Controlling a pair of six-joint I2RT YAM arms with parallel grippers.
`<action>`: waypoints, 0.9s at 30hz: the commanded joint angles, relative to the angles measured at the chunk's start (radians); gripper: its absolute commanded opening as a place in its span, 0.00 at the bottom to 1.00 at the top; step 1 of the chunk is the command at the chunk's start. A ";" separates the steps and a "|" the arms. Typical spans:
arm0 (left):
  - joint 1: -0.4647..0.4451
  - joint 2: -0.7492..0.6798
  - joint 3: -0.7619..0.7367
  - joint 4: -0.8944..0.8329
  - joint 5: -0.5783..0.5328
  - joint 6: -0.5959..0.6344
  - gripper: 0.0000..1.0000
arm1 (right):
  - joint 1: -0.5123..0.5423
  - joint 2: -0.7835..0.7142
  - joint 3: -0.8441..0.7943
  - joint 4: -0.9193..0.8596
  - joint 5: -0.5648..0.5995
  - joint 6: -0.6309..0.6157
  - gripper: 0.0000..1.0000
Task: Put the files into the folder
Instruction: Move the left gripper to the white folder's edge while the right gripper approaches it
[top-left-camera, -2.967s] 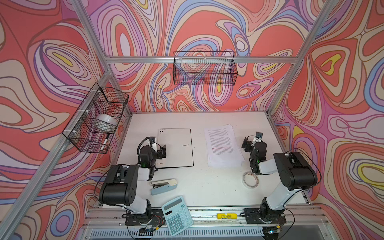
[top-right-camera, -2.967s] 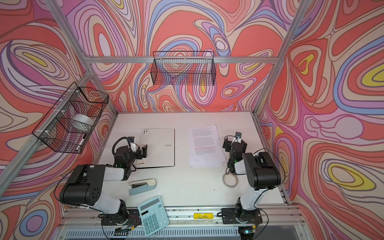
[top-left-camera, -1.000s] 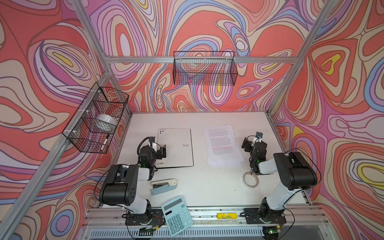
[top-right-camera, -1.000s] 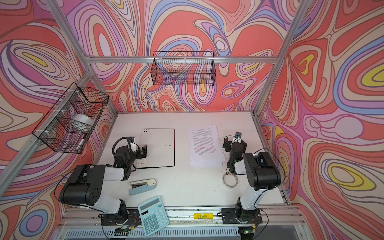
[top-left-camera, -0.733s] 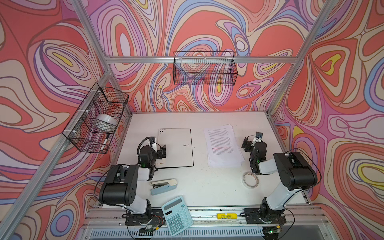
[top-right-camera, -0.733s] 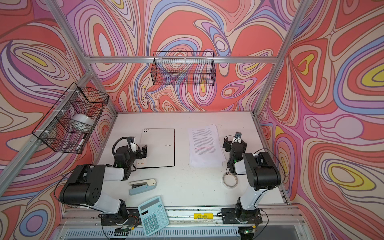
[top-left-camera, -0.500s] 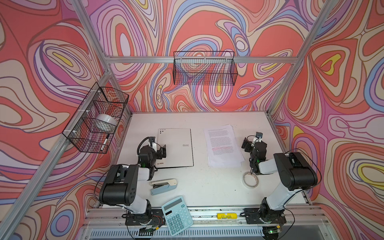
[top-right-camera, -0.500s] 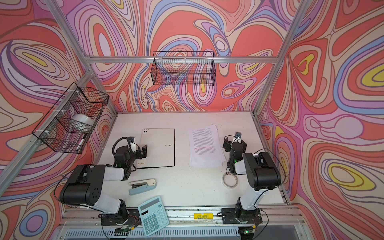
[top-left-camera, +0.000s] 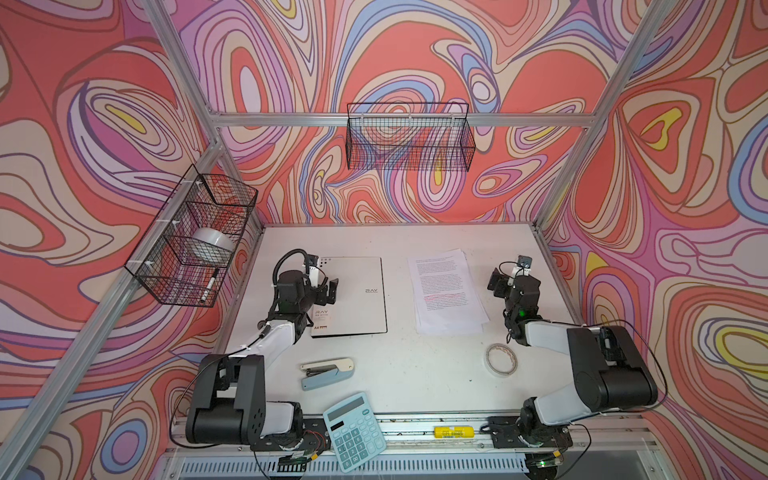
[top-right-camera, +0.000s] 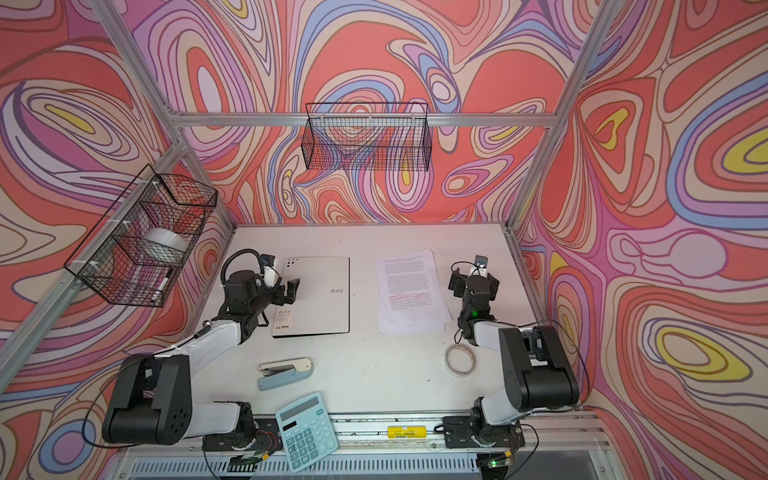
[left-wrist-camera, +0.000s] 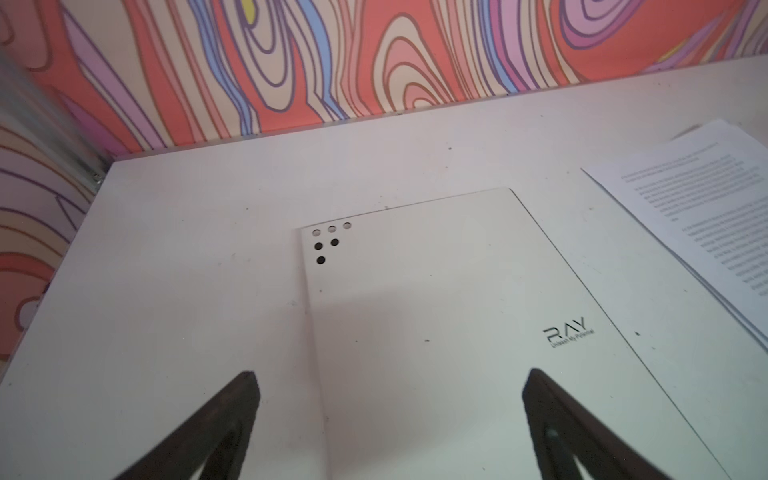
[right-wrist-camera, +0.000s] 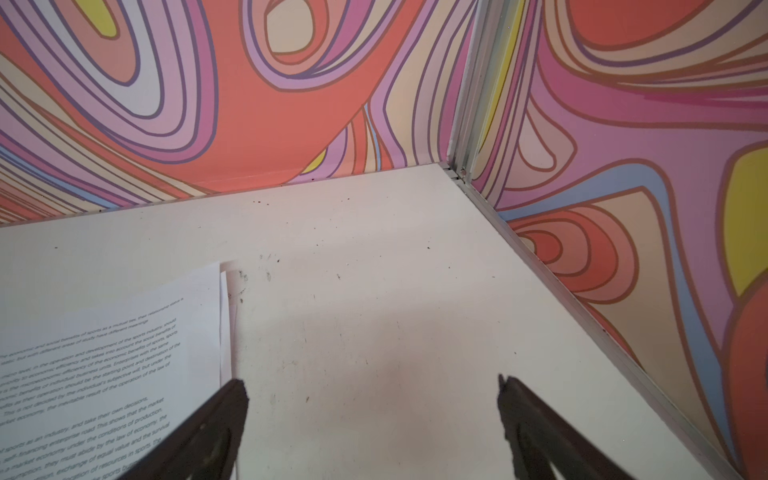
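The thin white-grey RAY folder (top-left-camera: 353, 299) lies closed on the white table (top-left-camera: 415, 374), the loose stack of printed white paper files (top-left-camera: 446, 291) apart on its right, left gripper (left-wrist-camera: 390, 376) over the folder's edge, right gripper (right-wrist-camera: 372, 384) beside the sheets, both with jaws spread wide and empty, seemingly set to open the cover and load.

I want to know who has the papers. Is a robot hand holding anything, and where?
Nothing. The left gripper is open over the folder, the right gripper open beside the files.
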 joint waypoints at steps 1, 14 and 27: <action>-0.077 -0.014 0.170 -0.533 0.028 0.153 1.00 | -0.002 -0.105 0.136 -0.351 0.059 0.127 0.99; -0.431 0.117 0.467 -1.056 -0.546 0.542 1.00 | 0.008 -0.151 0.379 -0.907 -0.425 0.304 0.99; -0.520 0.076 0.251 -0.888 -0.661 0.696 1.00 | 0.036 -0.078 0.368 -0.824 -0.737 0.393 0.98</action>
